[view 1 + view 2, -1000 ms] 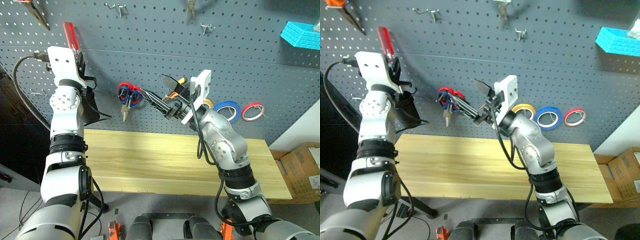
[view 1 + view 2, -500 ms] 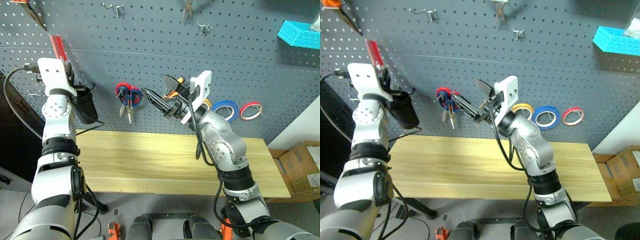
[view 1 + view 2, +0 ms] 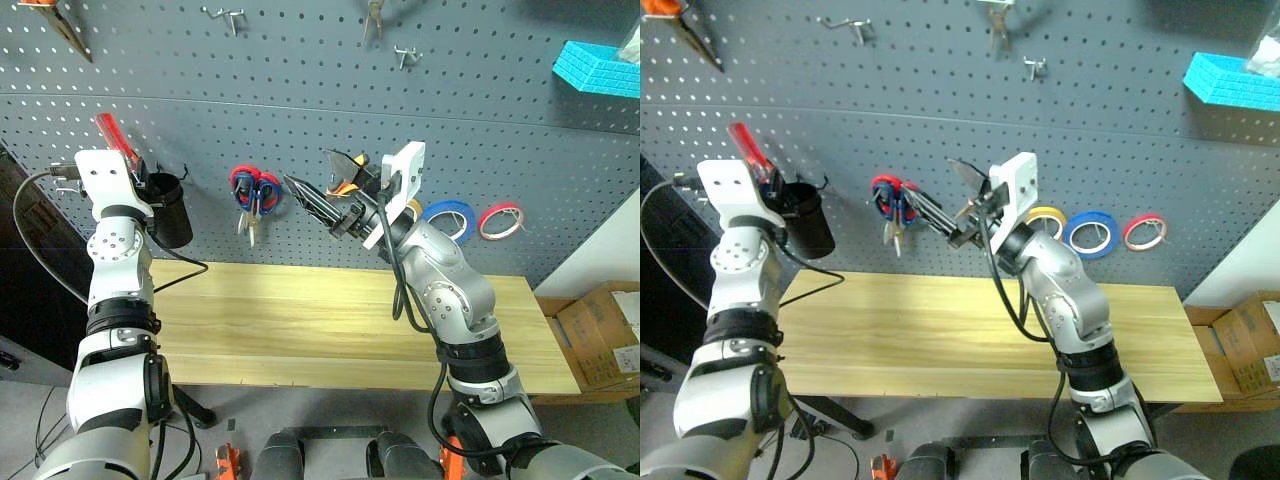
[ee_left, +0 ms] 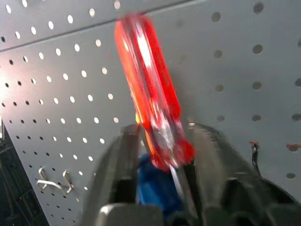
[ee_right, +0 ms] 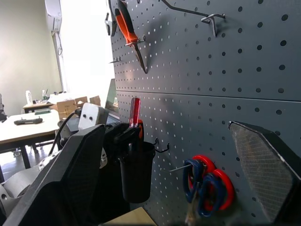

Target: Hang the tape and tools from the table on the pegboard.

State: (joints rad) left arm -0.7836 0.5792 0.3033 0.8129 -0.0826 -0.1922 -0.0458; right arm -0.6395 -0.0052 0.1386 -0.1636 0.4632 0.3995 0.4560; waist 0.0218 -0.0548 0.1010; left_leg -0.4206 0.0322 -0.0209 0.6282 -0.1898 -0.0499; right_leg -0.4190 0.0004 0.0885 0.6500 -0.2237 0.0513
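The pegboard (image 3: 300,90) takes up the whole wall behind the worktop (image 3: 340,330), whose wood lies bare, so by my reading the table's things have mostly gone up. On the board hang a yellow roll half hidden by the right arm, the blue tape (image 3: 449,218) and a red roll (image 3: 501,220) in a row, with red-and-blue-handled scissors (image 3: 257,190) nearer the middle. A black cup (image 3: 170,208) hangs at the left as a holder for slim tools. The left pincer (image 3: 770,185) sits right at its mouth with the red-handled screwdriver (image 3: 110,132) standing handle-up between its fingers; whether they grip or have let go, I cannot tell. The right pincer (image 3: 325,185) waits mid-board, jaws wide apart and empty, just beside the scissors, well apart from the cup.
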